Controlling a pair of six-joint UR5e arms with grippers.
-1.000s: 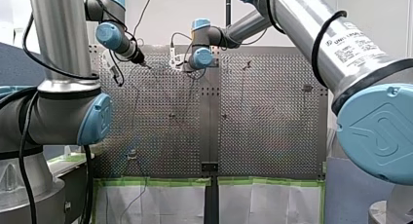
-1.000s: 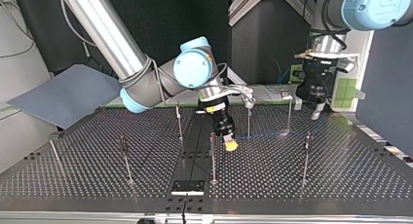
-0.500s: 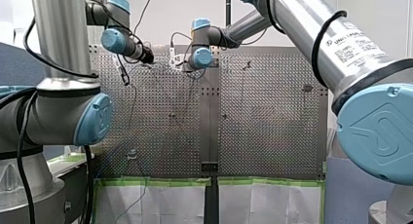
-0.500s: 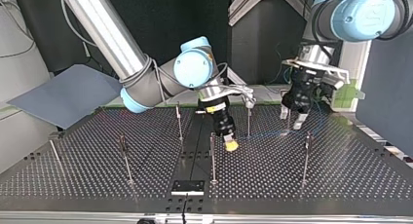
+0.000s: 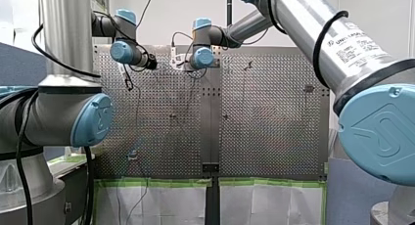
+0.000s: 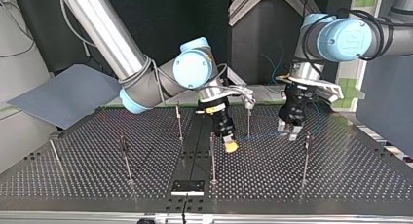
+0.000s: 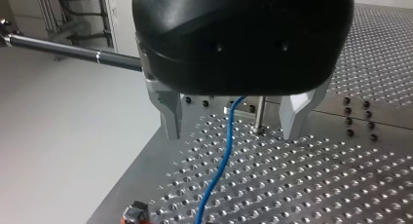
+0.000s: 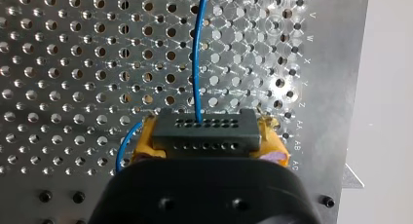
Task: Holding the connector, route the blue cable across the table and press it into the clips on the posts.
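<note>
The thin blue cable [image 8: 196,53] runs out of a dark connector [image 8: 204,131], and my right gripper [image 8: 207,136] is shut on that connector with its yellow pads [image 8: 272,146]. In the top view this gripper [image 6: 230,145] hangs low over the table near the middle post [image 6: 213,158]. My left gripper [image 7: 233,129] is open, its metal fingers [image 7: 170,112] astride the blue cable [image 7: 221,165] without touching it. In the top view it [image 6: 288,130] sits low beside the post [image 6: 305,156] at the right, over the faint cable line [image 6: 260,136].
Several thin posts stand on the perforated table [image 6: 341,185], among them one [image 6: 179,121] at mid-left and one [image 6: 126,160] further left. A post's foot [image 7: 258,121] stands just ahead of my left fingers. A grey panel [image 6: 63,95] leans off the table's far left.
My left arm has swung from the table's back right edge in the top view toward the middle and come down over the cable. My right arm has stayed put with the connector.
</note>
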